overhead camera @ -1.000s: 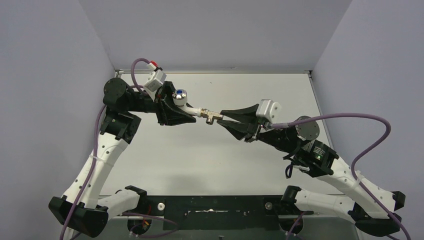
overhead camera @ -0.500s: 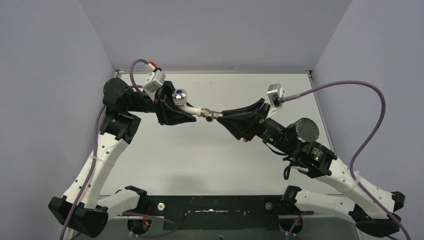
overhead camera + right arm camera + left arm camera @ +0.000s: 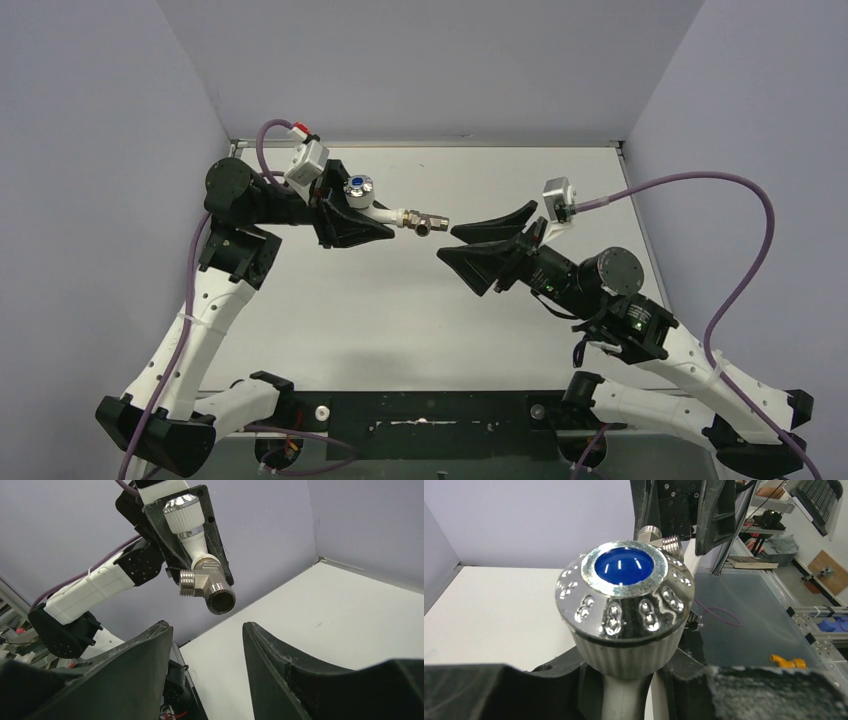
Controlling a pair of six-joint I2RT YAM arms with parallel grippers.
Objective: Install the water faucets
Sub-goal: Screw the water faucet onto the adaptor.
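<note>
Left tool point(image 3: 372, 228) is clamping the faucet point(image 3: 384, 212); right tool point(image 3: 448, 245) is gaping, so a loose fitting point(image 3: 424, 222) risks dropping.

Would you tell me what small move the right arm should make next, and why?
Probably ease the right gripper forward and close on the metal fitting: its jaws stand open just short of it, while the left gripper holds the white tap with the fitting on its end.
</note>
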